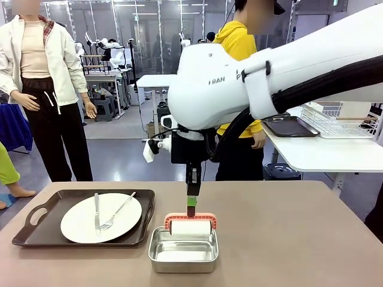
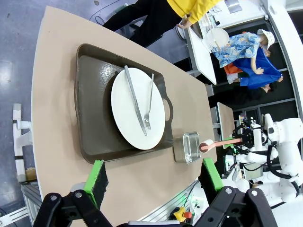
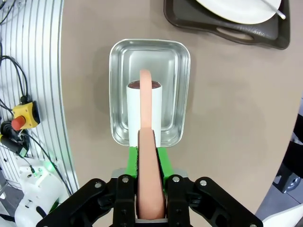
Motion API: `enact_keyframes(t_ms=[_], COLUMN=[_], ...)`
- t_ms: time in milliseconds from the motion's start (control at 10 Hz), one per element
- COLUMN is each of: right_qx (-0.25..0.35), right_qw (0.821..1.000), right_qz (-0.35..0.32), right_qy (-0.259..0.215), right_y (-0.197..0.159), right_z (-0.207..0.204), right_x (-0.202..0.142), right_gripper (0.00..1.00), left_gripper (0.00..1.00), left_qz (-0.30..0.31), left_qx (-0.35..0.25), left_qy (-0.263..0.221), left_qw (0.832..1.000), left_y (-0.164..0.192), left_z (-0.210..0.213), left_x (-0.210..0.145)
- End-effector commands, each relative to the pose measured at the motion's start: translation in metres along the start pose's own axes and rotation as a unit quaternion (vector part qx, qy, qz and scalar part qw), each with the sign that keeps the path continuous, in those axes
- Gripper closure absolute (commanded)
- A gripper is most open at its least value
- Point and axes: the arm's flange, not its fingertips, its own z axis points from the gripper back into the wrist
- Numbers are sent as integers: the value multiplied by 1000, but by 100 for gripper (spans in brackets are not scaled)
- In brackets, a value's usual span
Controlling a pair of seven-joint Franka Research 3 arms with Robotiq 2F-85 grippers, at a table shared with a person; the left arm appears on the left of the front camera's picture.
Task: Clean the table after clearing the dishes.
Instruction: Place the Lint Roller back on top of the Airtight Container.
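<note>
Clamping the pink handle of a lint roller, the right gripper points straight down over the near part of the table, its green pads clenched on the handle's upper end. The roller's white drum hangs at the rim of a small steel pan; whether it touches the pan's floor cannot be told. The pan sits on the brown top just beside a dark handled tray, which carries a round white plate with a knife and a fork lying on it. The left gripper hangs above the table's near edge with its jaws spread wide and nothing between them. A person in a yellow top stands beyond the far edge, beside a white table bearing a wire rack and another dark tray.
</note>
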Motion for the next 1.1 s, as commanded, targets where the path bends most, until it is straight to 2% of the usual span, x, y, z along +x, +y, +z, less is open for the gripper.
enact_keyframes(t_ms=[0,200,400,600,800,1000], right_qx=[-5,7,13,28,14,24], right_qw=[1000,1000,999,998,999,999], right_qz=[-10,-19,-27,-37,-41,-30], right_qy=[6,8,30,35,31,16], right_y=[-13,-28,-40,-52,-65,-72], right_z=[-8,-29,-43,-60,-69,-83], right_x=[7,21,28,25,20,12], right_gripper=[79,79,79,79,79,79], left_gripper=[0,0,0,0,0,0], left_qz=[-2,-2,-2,-2,-2,-2], left_qx=[2,2,2,2,2,2], left_qy=[4,4,4,4,4,4], left_qw=[1000,1000,1000,1000,1000,1000], left_y=[0,0,0,0,0,0], left_z=[3,3,3,3,3,3], left_x=[-2,-2,-2,-2,-2,-2])
